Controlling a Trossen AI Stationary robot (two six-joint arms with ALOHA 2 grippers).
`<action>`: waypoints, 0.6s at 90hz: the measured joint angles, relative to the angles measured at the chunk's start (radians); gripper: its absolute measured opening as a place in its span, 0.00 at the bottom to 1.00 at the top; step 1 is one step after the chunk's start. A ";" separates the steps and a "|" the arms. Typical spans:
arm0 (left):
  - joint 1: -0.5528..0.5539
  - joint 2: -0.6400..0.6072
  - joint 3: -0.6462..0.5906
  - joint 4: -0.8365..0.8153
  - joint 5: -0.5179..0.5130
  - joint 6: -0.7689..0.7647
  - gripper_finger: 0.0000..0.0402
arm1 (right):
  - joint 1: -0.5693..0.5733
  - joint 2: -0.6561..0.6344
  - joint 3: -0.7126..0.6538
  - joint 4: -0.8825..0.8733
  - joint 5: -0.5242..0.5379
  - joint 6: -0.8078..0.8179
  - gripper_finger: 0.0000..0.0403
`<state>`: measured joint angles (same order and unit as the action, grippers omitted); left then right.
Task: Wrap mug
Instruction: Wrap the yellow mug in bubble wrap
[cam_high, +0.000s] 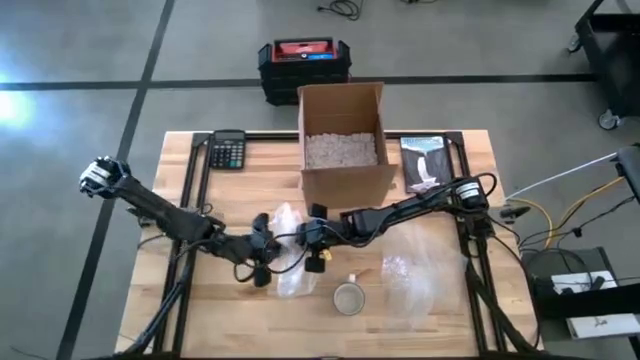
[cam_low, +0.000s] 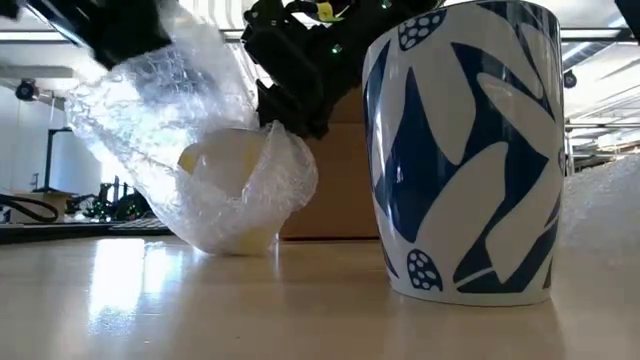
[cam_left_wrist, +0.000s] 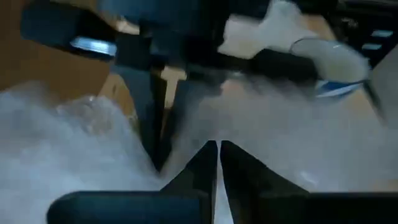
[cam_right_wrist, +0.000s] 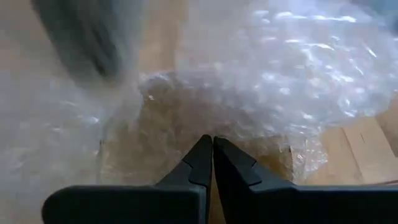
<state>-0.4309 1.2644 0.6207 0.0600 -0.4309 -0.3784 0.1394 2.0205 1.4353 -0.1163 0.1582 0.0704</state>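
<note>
in the low view the mug (cam_low: 470, 150) is cut off at its rim by the picture's upper edge, and its handle is not shown. a pale object (cam_low: 225, 165) is veiled by the bubble wrap (cam_low: 200, 130) and cannot be identified. in the left wrist view everything past the left end effector (cam_left_wrist: 217, 152) is smeared; the dark arm at 12 o'clock is blurred. in the right wrist view what is pinched by the right end effector (cam_right_wrist: 212, 149) cannot be told, and a grey blur lies at 10 o'clock.
</note>
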 joint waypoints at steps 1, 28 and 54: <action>0.004 0.008 0.000 0.000 0.000 0.000 0.01 | 0.000 0.000 0.000 -0.001 0.000 0.000 0.01; 0.033 0.130 0.039 -0.016 0.000 -0.060 0.00 | 0.014 -0.042 0.148 -0.225 -0.002 -0.031 0.01; 0.034 0.112 0.053 -0.049 0.003 -0.062 0.00 | 0.024 -0.047 0.210 -0.240 -0.009 -0.025 0.01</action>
<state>-0.3969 1.3760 0.6735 0.0112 -0.4274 -0.4400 0.1631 1.9740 1.6453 -0.3561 0.1491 0.0455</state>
